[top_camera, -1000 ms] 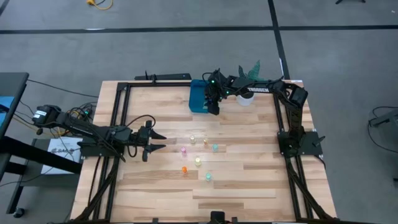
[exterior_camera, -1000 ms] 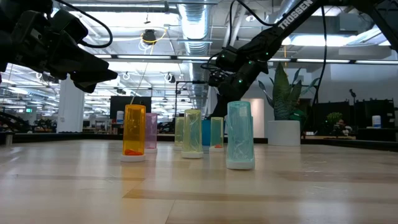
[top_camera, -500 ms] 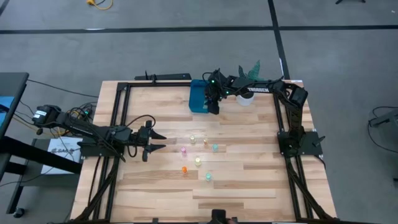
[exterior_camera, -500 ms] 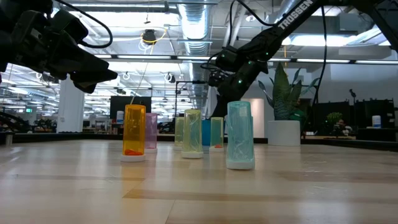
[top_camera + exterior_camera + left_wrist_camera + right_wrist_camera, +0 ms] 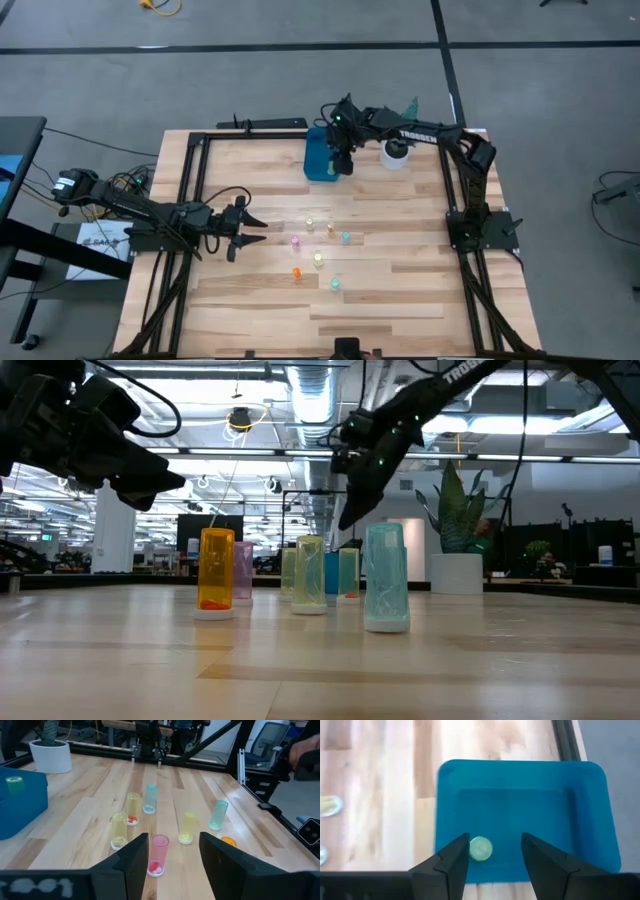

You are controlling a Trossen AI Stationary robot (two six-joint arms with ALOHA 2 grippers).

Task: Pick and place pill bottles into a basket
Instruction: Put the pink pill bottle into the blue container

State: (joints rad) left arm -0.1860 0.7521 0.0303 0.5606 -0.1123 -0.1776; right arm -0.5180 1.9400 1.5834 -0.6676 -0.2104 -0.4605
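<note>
Several tiny translucent pill bottles (image 5: pixel 318 259) in pink, orange, green and pale yellow stand upright on the wooden table's middle. They also show in the left wrist view (image 5: pixel 159 855). One green bottle (image 5: pixel 480 848) stands on the floor of the blue bin (image 5: pixel 318 158) at the far side. My right gripper (image 5: pixel 492 857) hangs open and empty above the bin (image 5: pixel 580 820), its fingers on either side of the green bottle as seen from above. My left gripper (image 5: pixel 258 228) is open and empty, level, pointing at the bottles from the table's left.
A white plant pot (image 5: pixel 395 153) stands just right of the bin at the far edge. A black metal frame (image 5: pixel 190 180) runs along the table's sides. Bare wood lies between the bottles and the bin and toward the near edge.
My right gripper has gone up from the blue bin and a little toward the table's far edge, staying over the bin. The bottles on the table have kept still.
</note>
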